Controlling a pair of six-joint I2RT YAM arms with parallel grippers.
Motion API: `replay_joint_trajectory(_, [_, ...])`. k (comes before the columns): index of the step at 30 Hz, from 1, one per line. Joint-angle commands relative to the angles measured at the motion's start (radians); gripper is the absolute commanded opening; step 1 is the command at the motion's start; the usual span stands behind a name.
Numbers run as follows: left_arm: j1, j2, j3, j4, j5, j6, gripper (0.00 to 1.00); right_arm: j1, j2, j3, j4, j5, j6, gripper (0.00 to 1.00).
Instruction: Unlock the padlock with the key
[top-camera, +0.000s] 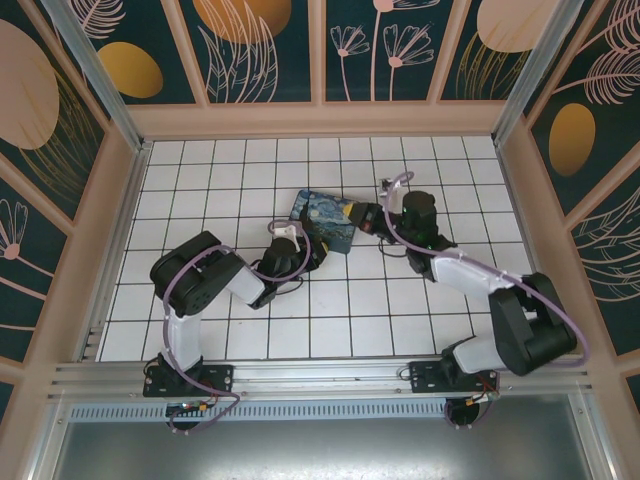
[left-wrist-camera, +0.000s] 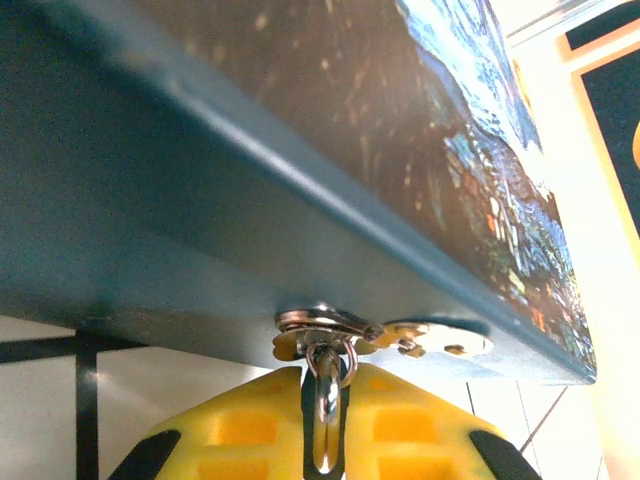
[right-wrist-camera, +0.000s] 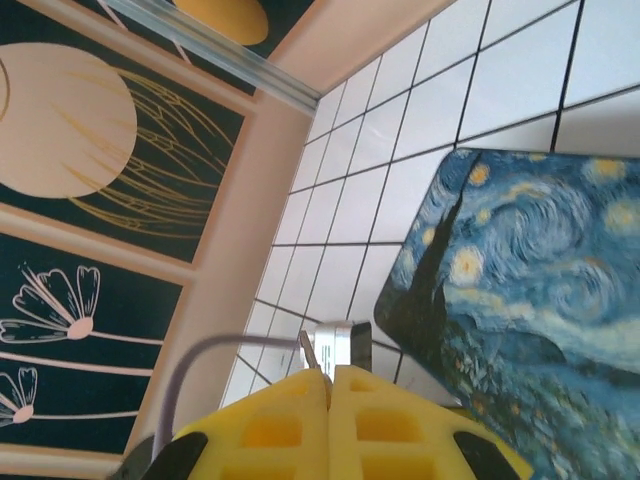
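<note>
Left of frame centre: my left gripper (left-wrist-camera: 325, 388) is clamped on the padlock (left-wrist-camera: 326, 405). Its silvery shackle hangs through the hasp (left-wrist-camera: 420, 340) on the edge of the painted box (top-camera: 325, 215), which sits mid-bench (top-camera: 200, 170). I cannot see the blue body. Right of the box: right gripper (right-wrist-camera: 328, 378) pressed together on the key (right-wrist-camera: 311, 352), a thin sliver poking out near the box corner.
</note>
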Motion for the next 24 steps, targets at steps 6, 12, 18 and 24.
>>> replay_joint_trajectory(6, [0.009,-0.079,-0.009,-0.148,0.123,-0.036,0.00,0.034,-0.130,-0.258,0.089,-0.018,0.083,0.00])
replay_joint_trajectory(12, [0.028,-0.100,-0.009,-0.144,0.244,-0.078,0.00,0.105,-0.110,-0.385,0.208,0.037,0.157,0.00])
replay_joint_trajectory(18, [0.040,-0.133,-0.022,-0.124,0.324,-0.114,0.00,0.161,-0.032,-0.430,0.323,0.056,0.203,0.00])
replay_joint_trajectory(24, [0.040,-0.176,-0.042,-0.110,0.343,-0.158,0.00,0.180,0.033,-0.433,0.384,0.099,0.271,0.00])
